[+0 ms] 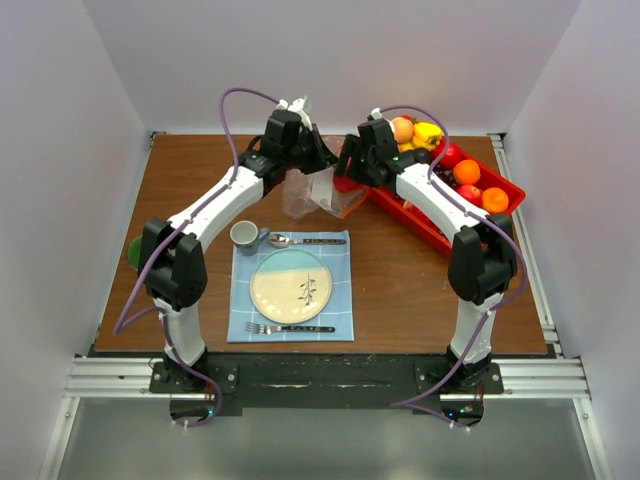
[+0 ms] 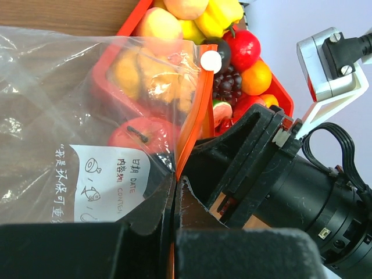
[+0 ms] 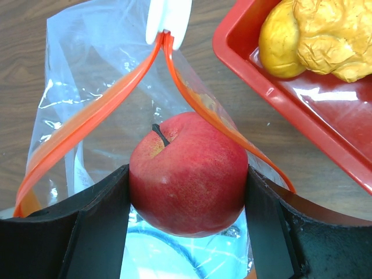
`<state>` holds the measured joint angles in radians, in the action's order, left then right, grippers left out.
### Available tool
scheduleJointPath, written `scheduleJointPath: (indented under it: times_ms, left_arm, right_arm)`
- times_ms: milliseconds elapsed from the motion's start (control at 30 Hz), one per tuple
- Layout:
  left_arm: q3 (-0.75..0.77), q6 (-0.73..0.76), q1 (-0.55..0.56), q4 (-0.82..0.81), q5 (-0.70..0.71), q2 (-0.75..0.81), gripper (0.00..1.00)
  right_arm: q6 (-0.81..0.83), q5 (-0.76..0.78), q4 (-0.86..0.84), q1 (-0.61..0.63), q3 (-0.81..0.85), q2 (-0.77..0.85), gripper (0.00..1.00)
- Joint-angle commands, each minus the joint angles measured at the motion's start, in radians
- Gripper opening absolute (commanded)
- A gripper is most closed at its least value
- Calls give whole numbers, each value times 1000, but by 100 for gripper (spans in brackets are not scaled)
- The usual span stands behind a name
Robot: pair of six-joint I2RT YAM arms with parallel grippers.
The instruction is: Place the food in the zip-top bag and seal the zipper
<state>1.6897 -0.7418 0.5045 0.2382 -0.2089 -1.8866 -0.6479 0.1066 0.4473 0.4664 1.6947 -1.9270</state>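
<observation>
Locate the red apple with the dark stem (image 3: 186, 174). It sits in the open mouth of the clear crinkly zip-top bag (image 3: 87, 75), between the two halves of the thin orange-red zipper strip (image 3: 99, 116). The halves spread in a V from the white slider (image 3: 168, 20), and the right-hand half runs close past the apple's shoulder. The right gripper (image 3: 186, 218) grasps the apple with one black finger on each side. The left gripper (image 2: 175, 209) is clenched on the bag's mouth edge, with plastic and zipper strip pinched between its fingers.

The bag stands on the brown wooden counter (image 1: 400, 290), between the two wrists and toward the far side. Just beside it on the right lies the red rectangular tray (image 1: 514, 187). The tray holds the remaining food (image 1: 467, 171): oranges, yellow pieces, a peach, dark grapes and red fruit. The right forearm crosses above the tray's near part and hides it from your top view.

On the near side of the bag lies a blue checked placemat (image 1: 340, 260). It carries a cream-and-blue plate (image 1: 292, 283), a fork (image 1: 290, 328) and a spoon (image 1: 305, 241). A grey cup (image 1: 245, 236) stands at its far left corner. A green object (image 1: 133, 250) shows at the counter's left edge, partly behind the left arm.
</observation>
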Motion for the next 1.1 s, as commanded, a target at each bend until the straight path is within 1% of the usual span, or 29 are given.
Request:
scheduleJointPath:
  times_ms: [0,33,67,133,233,333,500,667,800,900,1067]
  left_arm:
    - [14,-1,0,-54,-41,41,0]
    - [16,1,-3,-50,-40,41,0]
    - [15,2,-4,-48,-40,43,0]
    - [7,12,-6,-45,-38,50,0]
    - [-5,21,-6,-54,-41,60,0]
    - [-5,27,-7,-59,-43,60,0]
    - [-4,39,-17,-42,-18,58,0]
    - [-25,56,-35,-30,26,73,0]
    - [-22,53,-44,-33,22,64,0]
    - [-18,59,-52,-27,29,63,0]
    - [-4,62,-60,-17,28,49,0]
  right_arm:
    - [2,10,-12,3,75,19,64]
    - [5,4,-4,5,83,11,68]
    - [7,1,1,5,95,10,75]
    - [16,-2,7,5,103,13,83]
    - [25,4,5,5,95,34,90]
    - [34,4,11,5,98,43,94]
    - [51,2,39,5,126,56,98]
    - [63,-15,65,5,161,74,99]
    - [85,8,99,5,175,114,99]
    - [111,53,137,-5,197,131,99]
    - [125,91,159,-96,172,171,99]
